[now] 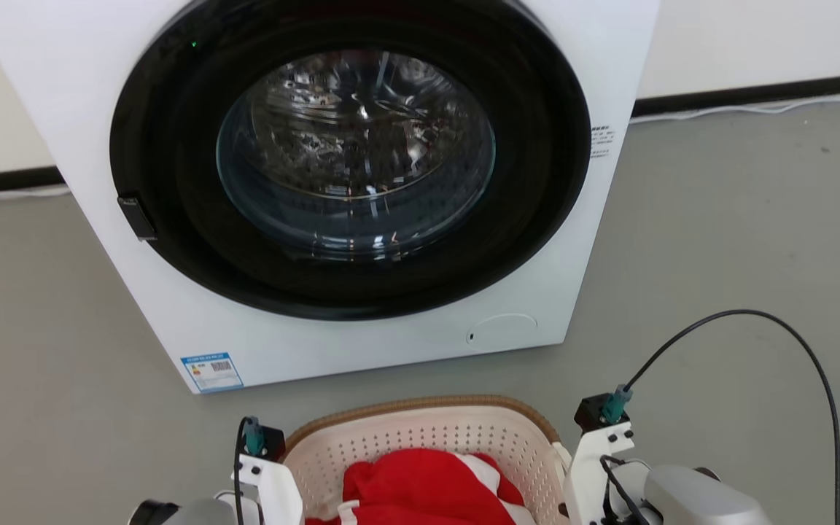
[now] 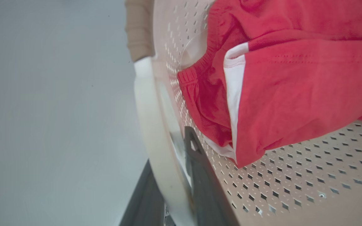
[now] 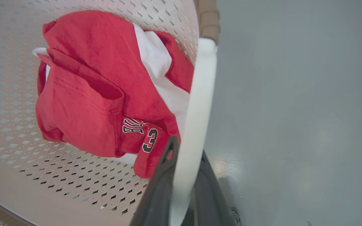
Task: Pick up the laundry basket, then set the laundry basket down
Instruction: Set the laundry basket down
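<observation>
Left gripper [image 2: 171, 157] and right gripper [image 3: 189, 150] each pinch one of the laundry basket's [image 1: 420, 430] side handles [image 3: 196, 103] — raise both evenly, keeping the red clothes [image 1: 420, 474] level.

The left gripper [image 2: 168, 150] is closed on a handle [image 2: 149, 119] of the laundry basket [image 2: 294, 175], with one dark finger at each side of it. The right gripper [image 3: 189, 150] clamps the other handle [image 3: 200, 94] in the same way.

One left gripper [image 2: 172, 175], one right gripper [image 3: 185, 171]; between them one laundry basket [image 1: 427, 432], one red garment bundle [image 1: 420, 483]; beyond the fingertips, one washing machine [image 1: 362, 346].
</observation>
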Tool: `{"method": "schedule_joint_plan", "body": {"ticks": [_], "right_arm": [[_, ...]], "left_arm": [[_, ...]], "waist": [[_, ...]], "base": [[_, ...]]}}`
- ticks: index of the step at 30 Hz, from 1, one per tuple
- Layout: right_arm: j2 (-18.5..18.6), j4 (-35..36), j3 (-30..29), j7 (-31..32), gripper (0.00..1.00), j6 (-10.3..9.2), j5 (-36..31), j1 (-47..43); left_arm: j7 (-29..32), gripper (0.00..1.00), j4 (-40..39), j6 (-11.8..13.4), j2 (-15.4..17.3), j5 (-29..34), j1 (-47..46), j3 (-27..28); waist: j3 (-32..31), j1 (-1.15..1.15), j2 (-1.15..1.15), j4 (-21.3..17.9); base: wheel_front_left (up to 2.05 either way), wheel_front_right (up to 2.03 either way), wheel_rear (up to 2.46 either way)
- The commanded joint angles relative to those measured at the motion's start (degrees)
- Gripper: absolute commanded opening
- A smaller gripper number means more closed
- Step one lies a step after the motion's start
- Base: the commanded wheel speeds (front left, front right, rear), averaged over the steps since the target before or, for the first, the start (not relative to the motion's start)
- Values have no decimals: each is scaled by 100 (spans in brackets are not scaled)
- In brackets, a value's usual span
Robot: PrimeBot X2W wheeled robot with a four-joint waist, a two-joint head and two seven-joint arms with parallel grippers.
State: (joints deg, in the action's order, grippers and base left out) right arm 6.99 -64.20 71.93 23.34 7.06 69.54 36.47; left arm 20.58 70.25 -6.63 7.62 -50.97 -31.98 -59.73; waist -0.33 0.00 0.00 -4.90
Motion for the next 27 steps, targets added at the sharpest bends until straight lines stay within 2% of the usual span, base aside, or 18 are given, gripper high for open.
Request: {"method": "schedule_joint_plan", "body": {"ticks": [1, 11, 27], "right_arm": [[-68, 118, -8, -194, 0, 43, -5, 223], [-21, 143, -6, -757, 0, 43, -17, 469], [114, 133, 38, -1873, 0, 43, -234, 1107]], "left_arm": [[-48, 0, -57, -86, 78, -9, -346, 28], [-327, 0, 32, -84, 131, 78, -717, -82], [-1003, 0, 199, 65, 182, 179, -1407, -64]], "waist": [[89, 0, 0, 15], [741, 0, 0, 82], [1873, 0, 0, 119]], "base": [[0, 0, 0], [0, 0, 0], [0, 0, 0]]}}
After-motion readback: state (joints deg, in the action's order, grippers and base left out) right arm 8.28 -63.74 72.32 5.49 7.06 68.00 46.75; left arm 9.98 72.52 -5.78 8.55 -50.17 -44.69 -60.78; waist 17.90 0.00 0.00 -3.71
